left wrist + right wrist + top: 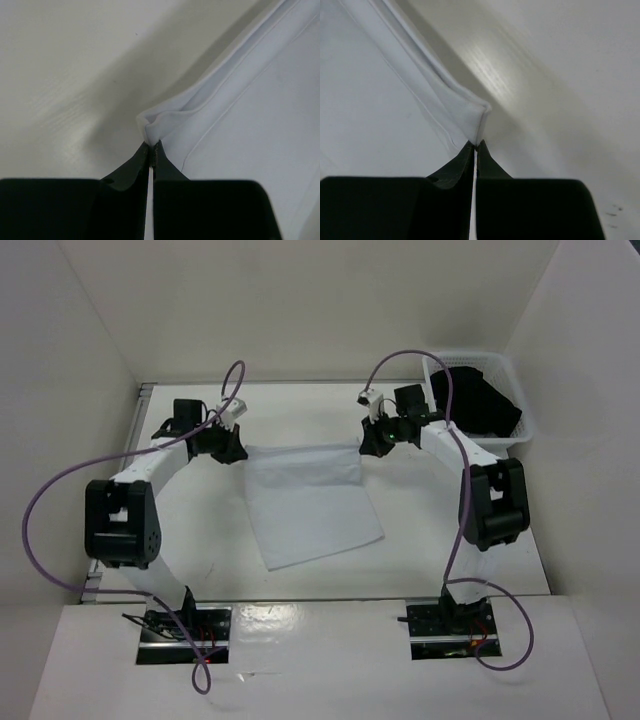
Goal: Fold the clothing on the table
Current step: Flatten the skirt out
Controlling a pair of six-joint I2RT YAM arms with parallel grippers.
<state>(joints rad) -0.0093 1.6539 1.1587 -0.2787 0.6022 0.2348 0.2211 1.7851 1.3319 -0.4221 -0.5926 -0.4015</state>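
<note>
The white clothing [310,500] lies spread on the white table [300,410], its far edge stretched straight between both arms. My left gripper [232,453] is shut on the clothing's far left corner; in the left wrist view the pinched corner [155,125] bunches just past the closed gripper [151,146]. My right gripper [372,448] is shut on the far right corner, and the right wrist view shows that folded corner [472,117] held at the gripper [476,144]. A stitched hem line runs along the fabric in both wrist views.
A white lattice basket [510,375] holding a black garment [478,400] stands at the back right, close behind the right arm. White walls enclose the table on three sides. A metal rail [140,410] runs along the left edge.
</note>
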